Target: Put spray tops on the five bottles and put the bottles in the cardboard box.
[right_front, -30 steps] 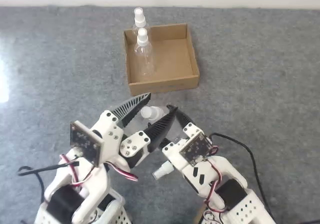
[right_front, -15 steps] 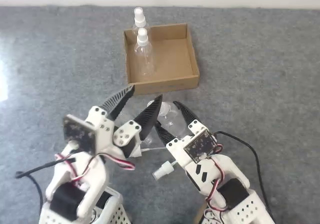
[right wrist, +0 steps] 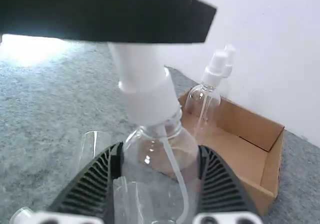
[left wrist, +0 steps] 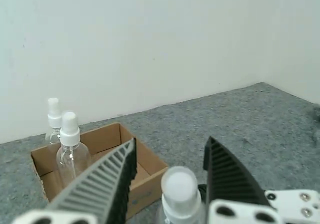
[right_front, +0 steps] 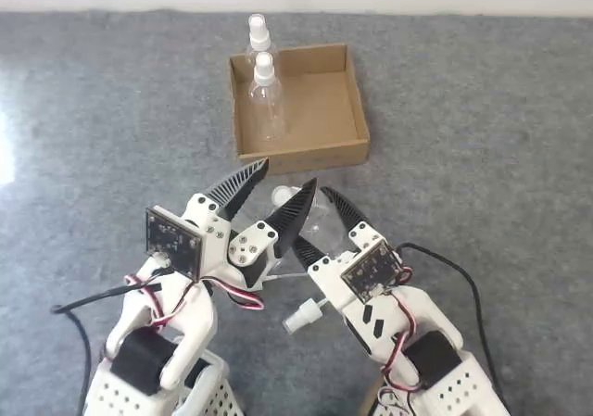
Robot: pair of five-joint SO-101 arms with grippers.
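Left fingers (left wrist: 171,146) were apart, straddling the spray top (left wrist: 180,186) with a gap on each side. No grip, so I'd judge they were staged to seat or twist it. The bottle (right wrist: 150,146) was upright, just in front of the cardboard box (right_front: 306,157); couldn't tell if its base touched the table (right_front: 482,138). Right fingers (right wrist: 156,184) were clamped on its body, low, leaving the neck free and probably stopping spin. A loose spray top (right_front: 302,318) lay by my right arm, likely for a later bottle. One capped bottle (right_front: 265,96) stood in the box's far-left corner; the second capped bottle (right_front: 258,32) stood inside the box too.
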